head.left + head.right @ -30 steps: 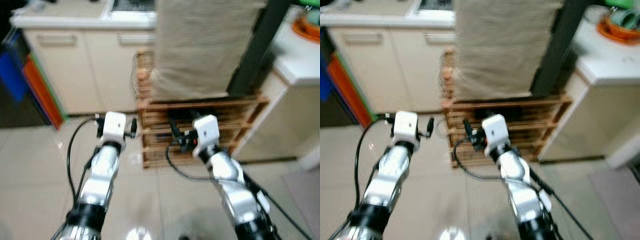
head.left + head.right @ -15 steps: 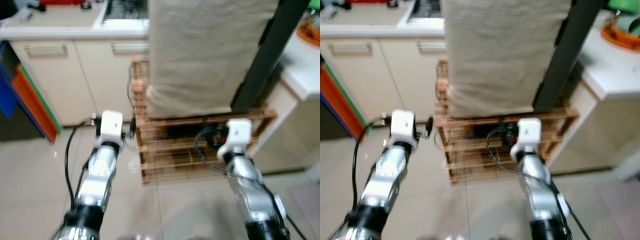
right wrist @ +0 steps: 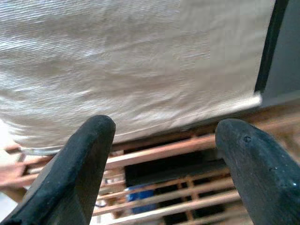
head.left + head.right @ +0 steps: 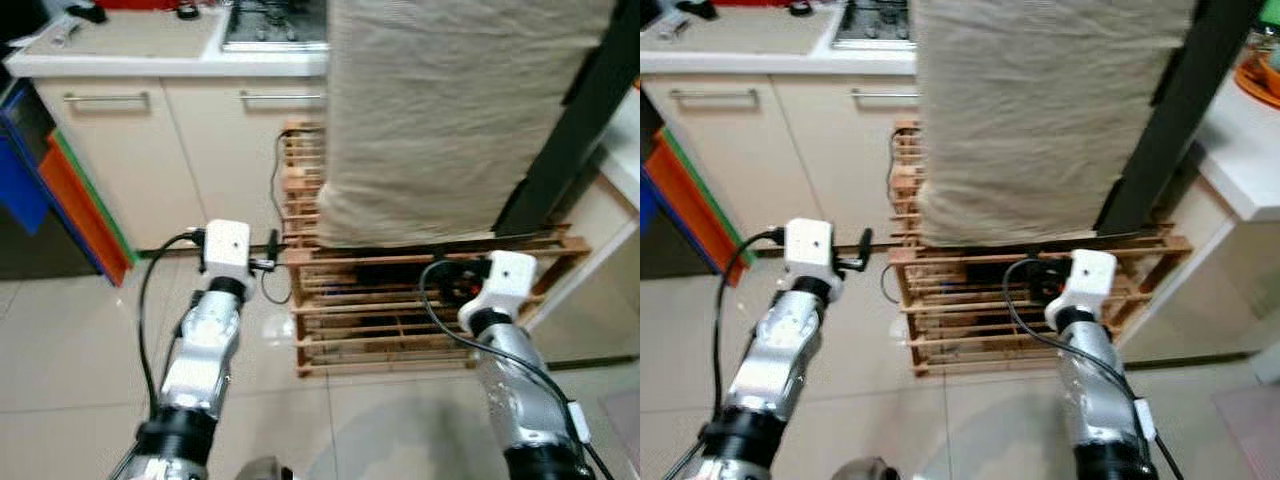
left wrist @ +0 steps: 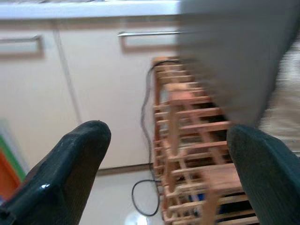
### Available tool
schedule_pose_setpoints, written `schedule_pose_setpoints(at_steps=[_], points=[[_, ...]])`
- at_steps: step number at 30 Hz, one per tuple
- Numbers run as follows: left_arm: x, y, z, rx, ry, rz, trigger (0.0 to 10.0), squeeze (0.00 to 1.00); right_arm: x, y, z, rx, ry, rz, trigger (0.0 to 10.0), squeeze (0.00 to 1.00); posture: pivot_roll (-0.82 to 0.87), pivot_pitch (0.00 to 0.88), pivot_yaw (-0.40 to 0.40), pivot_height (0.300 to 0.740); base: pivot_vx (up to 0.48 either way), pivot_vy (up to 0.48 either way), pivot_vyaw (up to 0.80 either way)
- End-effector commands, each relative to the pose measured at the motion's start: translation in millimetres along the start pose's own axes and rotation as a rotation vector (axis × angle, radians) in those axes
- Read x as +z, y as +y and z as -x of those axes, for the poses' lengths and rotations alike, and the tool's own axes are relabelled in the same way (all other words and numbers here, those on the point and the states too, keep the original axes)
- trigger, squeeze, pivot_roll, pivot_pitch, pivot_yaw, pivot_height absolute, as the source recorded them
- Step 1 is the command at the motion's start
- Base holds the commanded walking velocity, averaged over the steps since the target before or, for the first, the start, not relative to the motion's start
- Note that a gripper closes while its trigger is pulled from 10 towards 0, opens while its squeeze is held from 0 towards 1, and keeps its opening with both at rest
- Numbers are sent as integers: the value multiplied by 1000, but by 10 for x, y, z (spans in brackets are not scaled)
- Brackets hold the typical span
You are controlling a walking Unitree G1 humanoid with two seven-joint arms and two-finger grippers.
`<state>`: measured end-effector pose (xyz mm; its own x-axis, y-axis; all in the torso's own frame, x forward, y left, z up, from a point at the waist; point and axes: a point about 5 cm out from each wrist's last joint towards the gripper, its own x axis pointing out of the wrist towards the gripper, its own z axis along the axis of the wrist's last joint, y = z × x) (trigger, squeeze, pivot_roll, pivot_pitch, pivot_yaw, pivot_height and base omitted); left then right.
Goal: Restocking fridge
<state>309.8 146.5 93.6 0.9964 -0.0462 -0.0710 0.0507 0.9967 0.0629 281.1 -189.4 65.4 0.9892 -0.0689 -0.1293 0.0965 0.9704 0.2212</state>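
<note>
Left eye view: both pincers are held spread wide and empty, left pincer (image 5: pixel 164 154), right pincer (image 3: pixel 164 168), before a wooden slatted rack (image 4: pixel 400 320) at twelve o'clock, draped with beige cloth (image 4: pixel 450 110).

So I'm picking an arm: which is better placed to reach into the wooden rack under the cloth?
Probably the right: the right gripper faces the wooden rack, fingers apart; the left gripper points beside it.

The head's two eye views looked forward and down over both arms at a wooden rack (image 4: pixel 430 300) under a beige cloth (image 4: pixel 450 110); each wrist view faced along its end effector at that rack from nearer, sharing it
</note>
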Motion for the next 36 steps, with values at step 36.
schedule_pose_setpoints(at_steps=[36], points=[[-1, 88, 48, 33, -30, -48, 10000, 0, -44, 148, -86, 116, -20, 254, 10000, 0, 112, 34, 4, 740, 45, 358, 0]])
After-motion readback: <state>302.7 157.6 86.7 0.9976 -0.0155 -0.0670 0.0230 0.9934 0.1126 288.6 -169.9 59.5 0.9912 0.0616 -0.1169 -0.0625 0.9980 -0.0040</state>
